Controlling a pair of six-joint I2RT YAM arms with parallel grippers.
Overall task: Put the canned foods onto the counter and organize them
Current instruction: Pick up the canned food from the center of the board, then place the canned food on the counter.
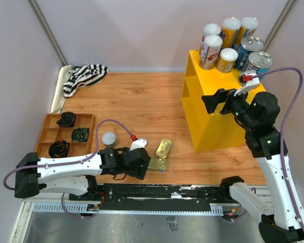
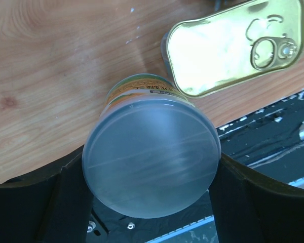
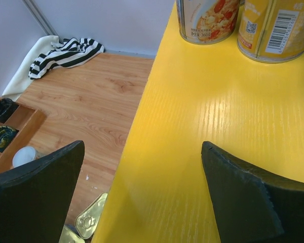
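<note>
Beside can (image 2: 151, 152) in left hand (image 2: 152, 188): gold tin (image 2: 233, 48), perhaps touching.

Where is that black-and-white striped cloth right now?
In the top view, the black-and-white striped cloth lies bunched at the far left corner of the wooden table, beyond the brown wooden compartment tray.

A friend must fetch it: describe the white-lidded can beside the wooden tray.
Find the brown wooden tray on the left of the table. Just right of it a small can stands upright, alone. Its round white lid sets it apart from the flat gold tin farther right.
</note>
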